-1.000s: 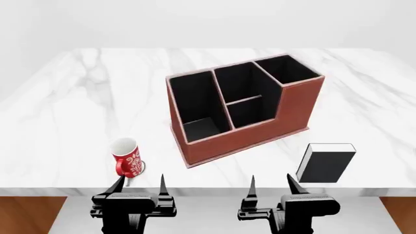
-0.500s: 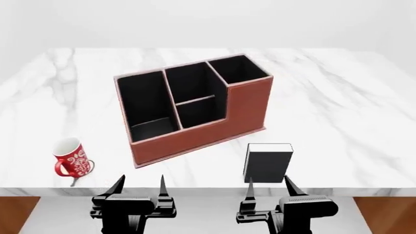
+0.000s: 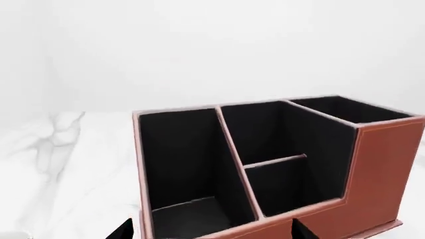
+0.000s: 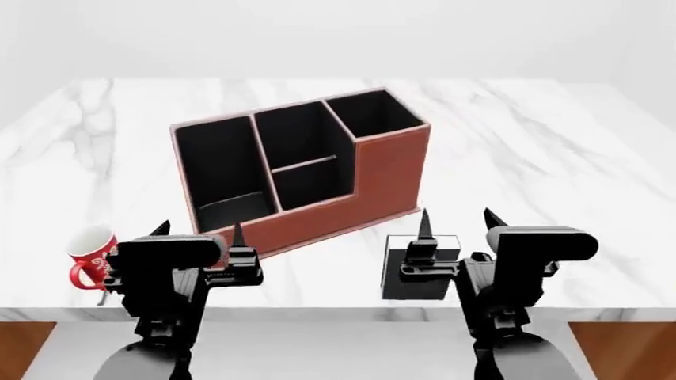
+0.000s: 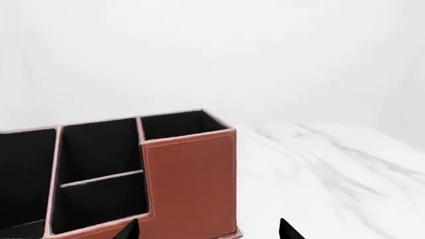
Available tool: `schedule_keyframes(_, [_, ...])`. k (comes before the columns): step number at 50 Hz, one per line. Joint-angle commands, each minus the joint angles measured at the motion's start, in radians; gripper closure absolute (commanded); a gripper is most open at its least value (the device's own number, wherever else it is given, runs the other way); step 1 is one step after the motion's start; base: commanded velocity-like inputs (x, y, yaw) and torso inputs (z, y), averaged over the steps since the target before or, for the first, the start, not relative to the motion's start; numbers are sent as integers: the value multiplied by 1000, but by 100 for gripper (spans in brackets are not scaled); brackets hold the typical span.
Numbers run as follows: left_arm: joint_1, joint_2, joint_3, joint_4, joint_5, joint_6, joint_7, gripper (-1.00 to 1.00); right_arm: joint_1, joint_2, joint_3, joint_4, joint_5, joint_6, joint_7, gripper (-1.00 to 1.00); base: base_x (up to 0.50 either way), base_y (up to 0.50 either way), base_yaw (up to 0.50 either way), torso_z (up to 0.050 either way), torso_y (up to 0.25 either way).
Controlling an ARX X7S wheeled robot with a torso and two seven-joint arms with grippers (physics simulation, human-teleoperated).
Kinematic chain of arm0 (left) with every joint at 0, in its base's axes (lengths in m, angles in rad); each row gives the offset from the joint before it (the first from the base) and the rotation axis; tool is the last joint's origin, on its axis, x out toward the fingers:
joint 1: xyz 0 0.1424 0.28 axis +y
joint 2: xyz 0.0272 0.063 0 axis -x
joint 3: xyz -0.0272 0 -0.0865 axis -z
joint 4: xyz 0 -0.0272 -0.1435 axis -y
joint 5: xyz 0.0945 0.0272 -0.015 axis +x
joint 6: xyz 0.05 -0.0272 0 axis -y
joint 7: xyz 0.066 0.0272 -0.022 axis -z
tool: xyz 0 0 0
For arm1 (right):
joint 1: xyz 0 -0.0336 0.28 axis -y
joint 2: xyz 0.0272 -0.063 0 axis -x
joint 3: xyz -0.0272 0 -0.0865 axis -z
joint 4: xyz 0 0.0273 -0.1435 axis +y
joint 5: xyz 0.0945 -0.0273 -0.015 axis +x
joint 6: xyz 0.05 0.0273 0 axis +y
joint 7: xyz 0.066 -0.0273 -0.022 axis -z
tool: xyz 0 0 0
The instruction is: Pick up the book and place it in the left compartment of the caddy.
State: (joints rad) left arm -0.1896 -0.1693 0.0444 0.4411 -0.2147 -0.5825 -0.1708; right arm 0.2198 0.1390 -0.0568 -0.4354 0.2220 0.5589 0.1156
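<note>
The reddish-brown caddy [image 4: 391,170] stands on the white marble table, turned at an angle. Its left compartment [image 4: 217,170] is long, black-lined and empty. The black book [image 4: 404,283] lies near the table's front edge, right of the caddy's front, partly hidden behind my right gripper [image 4: 457,220]. That gripper is open and empty, raised above the book. My left gripper [image 4: 199,229] is open and empty, in front of the caddy's left end. The left wrist view shows the caddy [image 3: 381,169] and left compartment [image 3: 179,164] beyond the open gripper [image 3: 211,231]. The right wrist view shows the caddy [image 5: 192,179] past the open gripper [image 5: 209,230]; the book is out of that view.
A red patterned mug [image 4: 90,252] stands at the front left, beside my left gripper. The marble table [image 4: 549,158] stretches back and right of the caddy. Its front edge runs just behind both arms.
The head view has shifted, so the caddy and book sit further left. Both arms have risen, and the right gripper now overlaps the book. Both stay open.
</note>
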Motion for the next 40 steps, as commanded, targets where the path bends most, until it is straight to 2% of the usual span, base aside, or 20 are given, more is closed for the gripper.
schedule_keyframes(1, [-119, -47, -35, 175, -51, -264, -38, -100, 177, 23, 26, -175, 78, 265, 28, -100, 500, 0, 0, 0, 0])
schedule_keyframes(35, [-93, -64, -15, 154, -39, -212, -57, -100, 163, 36, 2, -143, 93, 226, 39, -100, 498, 0, 0, 0, 0])
schedule_keyframes(40, [-93, -67, -12, 154, -39, -211, -60, -100, 164, 41, -5, -140, 89, 213, 42, -100, 0, 0, 0, 0, 3])
